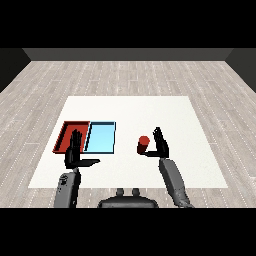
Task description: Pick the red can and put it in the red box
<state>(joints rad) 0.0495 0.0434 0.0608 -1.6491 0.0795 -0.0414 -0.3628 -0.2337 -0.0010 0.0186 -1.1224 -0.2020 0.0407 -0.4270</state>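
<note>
Head view shows the red can (143, 145) standing upright on the white table (190, 125), right of the light blue tray (101, 138), with the red tray (65, 132) beyond that. Just right of the can, the right hand (161, 145) is nearest, fingers released and straight, grasping nothing. Over the red tray's near edge, the left hand (75, 152) is likewise spread open

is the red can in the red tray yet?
No, the red can stands on the white table right of the light blue tray, beside the right robot hand, away from the red tray.
</note>
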